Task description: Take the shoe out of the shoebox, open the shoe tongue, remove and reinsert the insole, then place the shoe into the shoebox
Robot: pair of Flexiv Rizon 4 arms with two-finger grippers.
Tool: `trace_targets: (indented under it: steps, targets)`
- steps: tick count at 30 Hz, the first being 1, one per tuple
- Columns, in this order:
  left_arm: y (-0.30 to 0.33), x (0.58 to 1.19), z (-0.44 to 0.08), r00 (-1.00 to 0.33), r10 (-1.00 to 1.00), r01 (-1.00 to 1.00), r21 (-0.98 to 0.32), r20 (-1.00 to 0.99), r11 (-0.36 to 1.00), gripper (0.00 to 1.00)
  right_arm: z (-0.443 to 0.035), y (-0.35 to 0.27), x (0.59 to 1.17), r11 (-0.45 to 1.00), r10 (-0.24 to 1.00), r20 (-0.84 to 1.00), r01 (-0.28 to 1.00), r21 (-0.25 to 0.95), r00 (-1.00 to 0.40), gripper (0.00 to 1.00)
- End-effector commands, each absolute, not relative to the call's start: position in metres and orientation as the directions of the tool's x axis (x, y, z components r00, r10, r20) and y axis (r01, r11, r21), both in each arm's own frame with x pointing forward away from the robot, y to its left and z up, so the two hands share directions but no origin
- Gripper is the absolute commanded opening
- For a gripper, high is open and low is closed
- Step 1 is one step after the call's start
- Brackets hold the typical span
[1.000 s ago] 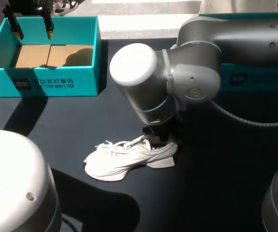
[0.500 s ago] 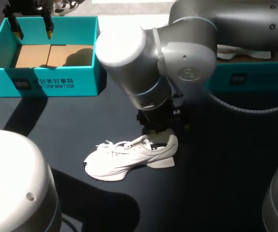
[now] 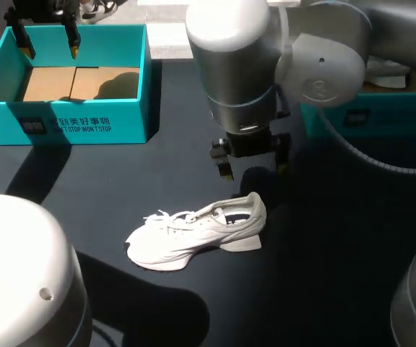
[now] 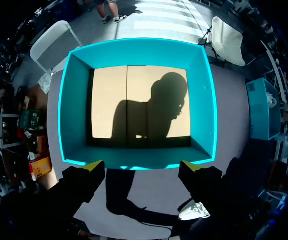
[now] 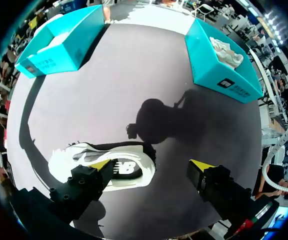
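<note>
A white shoe (image 3: 193, 231) stands on its sole on the black table, toe to the left, laces loose. My right gripper (image 3: 252, 170) hangs open a little above the shoe's heel, touching nothing. In the right wrist view the shoe (image 5: 99, 167) lies under and beside one finger of the right gripper (image 5: 151, 165). The teal shoebox (image 3: 63, 130) stands at the far left with a bare cardboard floor. My left gripper (image 3: 48, 45) is open above its far rim. In the left wrist view the left gripper (image 4: 143, 170) is over the shoebox (image 4: 139, 45), with the shoe (image 4: 194, 211) at the side.
A second teal box (image 3: 367, 116) holding white contents stands at the far right, partly hidden behind my right arm; the right wrist view shows it (image 5: 219, 62) too. Bare black tabletop (image 3: 121, 173) lies between the shoebox and the shoe.
My right gripper opened, let go of the shoe's heel and rose away from it as the arm swung back. The shoe stayed where it was. The left arm kept still.
</note>
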State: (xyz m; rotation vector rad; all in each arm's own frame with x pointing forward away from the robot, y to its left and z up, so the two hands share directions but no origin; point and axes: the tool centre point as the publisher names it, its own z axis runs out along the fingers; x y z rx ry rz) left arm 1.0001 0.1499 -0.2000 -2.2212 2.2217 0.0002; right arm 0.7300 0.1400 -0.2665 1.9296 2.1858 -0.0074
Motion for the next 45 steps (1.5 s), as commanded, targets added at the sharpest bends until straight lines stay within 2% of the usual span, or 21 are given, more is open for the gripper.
trace_targets:
  steps: [1,24,27,31,35,37,40,43,45]
  targets:
    - [0.150,1.000,-0.200,0.000,-1.000,-1.000,0.000,0.000,0.000,1.00,-0.268,0.133,0.732,0.399,0.913,0.048,0.910,0.114,-0.406,1.00]
    - [0.150,1.000,-0.200,0.000,-1.000,-1.000,0.000,0.000,0.000,1.00,-0.268,0.133,0.732,0.399,0.913,0.048,0.910,0.114,-0.406,1.00]
    - [0.150,1.000,-0.200,0.000,-1.000,-1.000,0.000,0.000,0.000,1.00,-0.267,0.133,0.726,0.491,0.827,0.156,0.828,0.271,-0.541,1.00]
    - [0.150,1.000,-0.200,0.000,-1.000,-1.000,0.000,0.000,0.000,1.00,-0.265,0.125,0.725,0.623,0.660,0.159,0.654,0.430,-0.734,1.00]
    - [0.150,1.000,-0.200,0.000,-1.000,-1.000,0.000,0.000,0.000,1.00,-0.267,0.115,0.727,0.726,0.479,0.103,0.460,0.511,-0.872,1.00]
    - [0.150,1.000,-0.200,0.000,-1.000,-1.000,0.000,0.000,0.000,1.00,-0.268,0.106,0.729,0.722,0.366,0.139,0.375,0.582,-0.920,1.00]
    - [0.150,1.000,-0.200,0.000,-1.000,-1.000,0.000,0.000,0.000,1.00,-0.271,0.096,0.736,0.776,0.214,0.112,0.239,0.584,-0.970,1.00]
    - [0.150,1.000,-0.200,0.000,-1.000,-1.000,0.000,0.000,0.000,1.00,-0.275,0.090,0.745,0.792,0.110,0.100,0.148,0.592,-0.989,1.00]
    - [0.150,1.000,-0.200,0.000,-1.000,-1.000,0.000,0.000,0.000,1.00,-0.278,0.087,0.748,0.794,0.086,0.084,0.119,0.596,-0.993,1.00]
